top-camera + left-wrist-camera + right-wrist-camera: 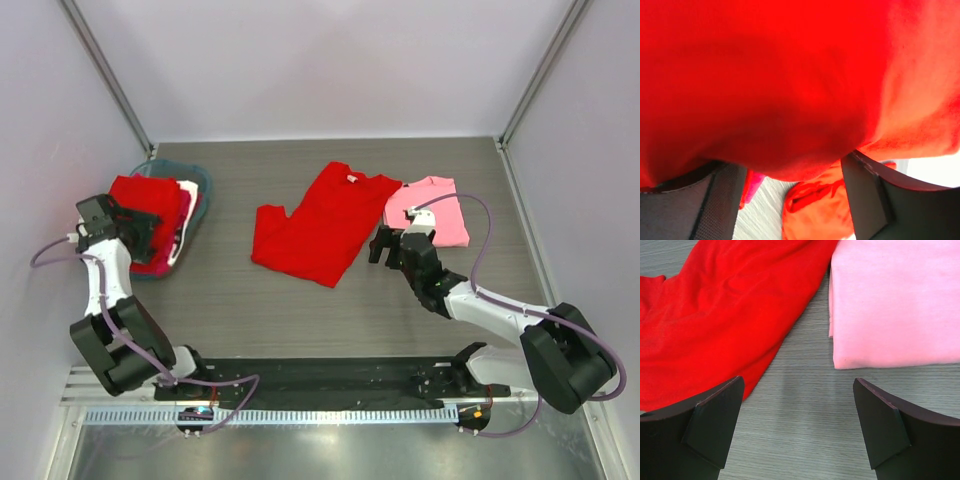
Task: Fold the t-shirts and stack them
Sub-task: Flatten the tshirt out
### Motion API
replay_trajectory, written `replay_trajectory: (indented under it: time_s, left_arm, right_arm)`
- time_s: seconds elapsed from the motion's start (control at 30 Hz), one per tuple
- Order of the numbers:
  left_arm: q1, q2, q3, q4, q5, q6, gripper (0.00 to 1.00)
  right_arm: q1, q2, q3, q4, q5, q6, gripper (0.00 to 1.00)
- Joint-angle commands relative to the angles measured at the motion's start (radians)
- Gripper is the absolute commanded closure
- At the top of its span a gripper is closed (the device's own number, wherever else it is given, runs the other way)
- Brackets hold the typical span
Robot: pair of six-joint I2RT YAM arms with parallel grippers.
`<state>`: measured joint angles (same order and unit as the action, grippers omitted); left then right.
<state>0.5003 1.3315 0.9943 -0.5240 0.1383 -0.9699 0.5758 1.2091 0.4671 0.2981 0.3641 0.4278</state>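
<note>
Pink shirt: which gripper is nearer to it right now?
Right. The right gripper hovers open just off the near-left corner of the folded pink shirt; the left gripper is far across the table, over the red shirt in the teal basin.

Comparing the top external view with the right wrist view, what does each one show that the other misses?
Only the top external view shows the teal basin at the left, its pile of shirts, and the left gripper over that pile. Only the right wrist view shows close up the right gripper open above bare table, between the near edges of two shirts. Both show the red t-shirt spread out and the pink t-shirt folded beside it.
</note>
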Motion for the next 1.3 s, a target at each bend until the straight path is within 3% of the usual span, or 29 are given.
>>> replay_trajectory:
  time_s: [0.0, 0.33, 0.47, 0.63, 0.7, 0.93, 1.03, 1.13, 1.27]
  left_arm:
    - [-0.014, 0.022, 0.069, 0.048, 0.16, 0.02, 0.27]
    - [-0.4, -0.147, 0.127, 0.048, 0.09, 0.148, 0.15]
    - [-0.529, -0.155, 0.06, 0.116, 0.103, 0.148, 0.11]
    - [-0.722, -0.114, 0.007, 0.13, -0.005, 0.18, 0.11]
    - [-0.755, -0.069, 0.001, 0.13, -0.006, 0.192, 0.11]
    - [-0.783, 0.049, -0.029, 0.176, -0.035, 0.209, 0.11]
    - [-0.783, 0.098, -0.031, 0.191, -0.037, 0.224, 0.11]
    - [-0.784, 0.112, -0.042, 0.196, -0.055, 0.241, 0.11]
    - [-0.784, 0.091, -0.101, 0.263, -0.091, 0.238, 0.11]
  right_arm:
    - [0.001, 0.001, 0.025, 0.026, 0.015, 0.0, 0.04]
    - [0.001, 0.01, 0.038, 0.024, 0.0, 0.008, 0.04]
    - [0.001, 0.004, 0.027, 0.027, -0.004, 0.0, 0.22]
    - [-0.024, 0.094, 0.083, -0.045, -0.037, 0.011, 0.41]
    - [-0.034, 0.147, 0.174, -0.111, -0.07, 0.019, 0.51]
    - [-0.048, 0.387, 0.438, -0.405, -0.011, 0.02, 0.61]
    - [-0.06, 0.51, 0.557, -0.497, 0.015, 0.023, 0.75]
    - [-0.074, 0.587, 0.625, -0.533, 0.032, 0.031, 0.88]
    - [-0.1, 0.636, 0.654, -0.537, 0.039, 0.037, 0.94]
